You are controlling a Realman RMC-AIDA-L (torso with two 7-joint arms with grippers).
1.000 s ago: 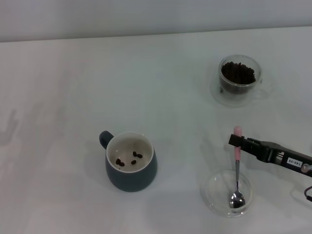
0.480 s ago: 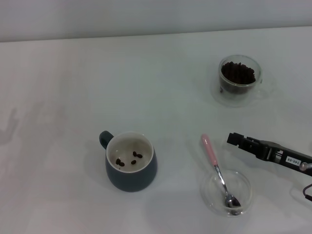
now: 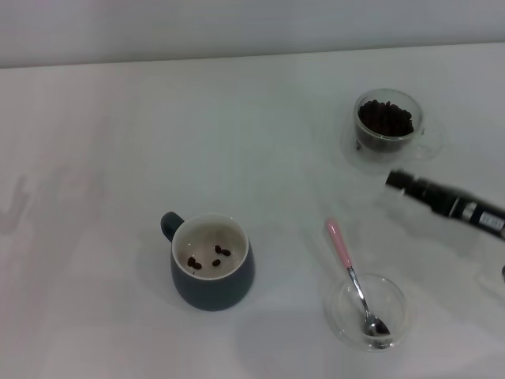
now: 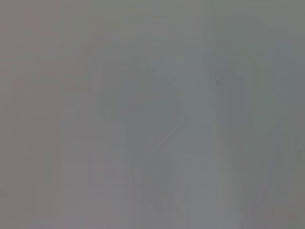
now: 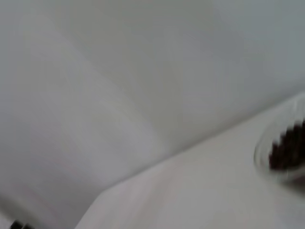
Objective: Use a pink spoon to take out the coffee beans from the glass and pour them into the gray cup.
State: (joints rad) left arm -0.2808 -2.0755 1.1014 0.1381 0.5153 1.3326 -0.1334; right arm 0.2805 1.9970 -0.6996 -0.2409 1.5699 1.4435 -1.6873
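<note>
From the head camera we see the pink spoon (image 3: 353, 278) lying free: its metal bowl rests inside the shallow glass dish (image 3: 341, 322), and its pink handle leans over the rim, pointing away from the robot and a little toward its left. Our right gripper (image 3: 397, 181) hangs apart from the spoon, between the spoon handle and the glass (image 3: 386, 129) of coffee beans (image 3: 385, 118), on the robot's right of the handle. It holds nothing; if its fingers are spread or pressed together, we cannot tell. Only a few beans lie in the gray cup (image 3: 213, 282), which stands well to the left, so we judge that most scooping is not done yet. This arm is clearly the nearer one; to take the spoon, its fingers should come back toward the robot and leftward, across the handle's long axis.

Through the left wrist camera we make out nothing, and the left gripper is not visible in any view.

Through the right wrist camera we find only bare table (image 5: 200, 191) and the glass with beans (image 5: 286, 152) at the edge; the spoon is absent there.
</note>
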